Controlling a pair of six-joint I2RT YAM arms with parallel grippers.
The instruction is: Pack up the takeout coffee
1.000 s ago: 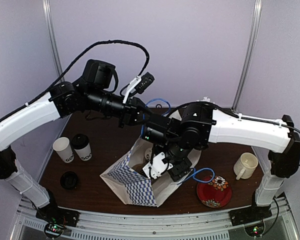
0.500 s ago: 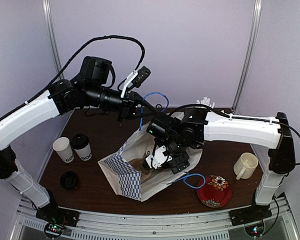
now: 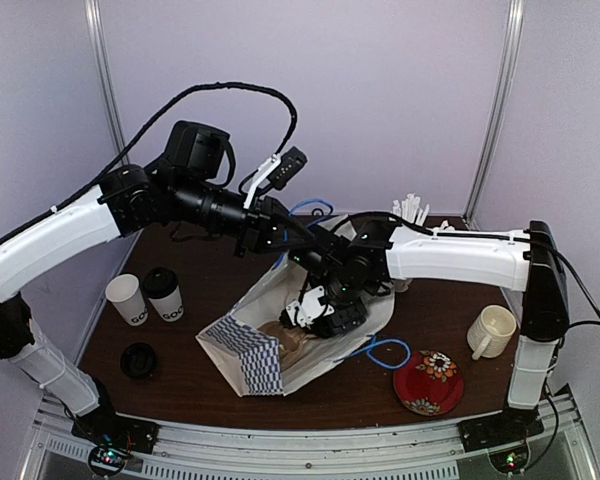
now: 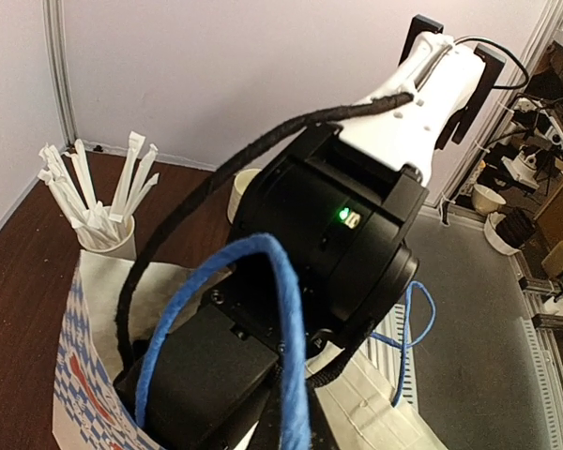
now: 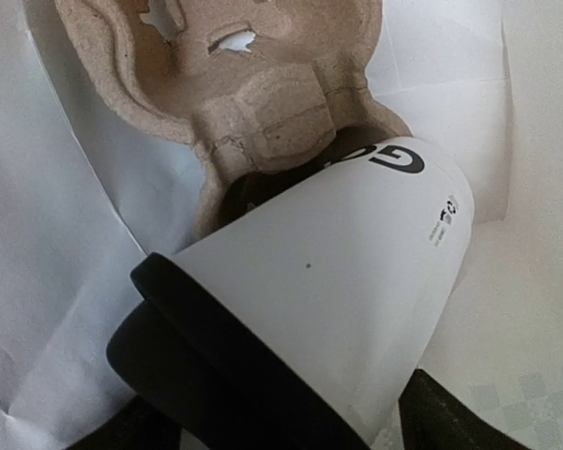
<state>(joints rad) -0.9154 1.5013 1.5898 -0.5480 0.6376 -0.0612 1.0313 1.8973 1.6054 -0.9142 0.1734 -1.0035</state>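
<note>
Right hand (image 3: 322, 316) pinches a black-lidded cup (image 5: 338, 281) (lettering shows "GO", rest hidden), tilted inside the bag (image 3: 248, 352) over a pulp tray (image 5: 253, 103). Left hand (image 3: 278, 238) pinches the blue handle (image 4: 283, 309). On the bench (image 3: 215, 290), left, stand a second cup (image 3: 164, 293), lidded, reading "GOO", and a lidless third cup (image 3: 127, 298).

The lidded cup (image 5: 338, 300) runs off the bottom edge, hiding nearly all of the right pincer (image 5: 291, 436) gripping it.

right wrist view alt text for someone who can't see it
A white paper cup with a black lid, lettered in black, tilts base-first into a brown pulp cup carrier inside a white bag. The right gripper's fingers flank the lid.
</note>
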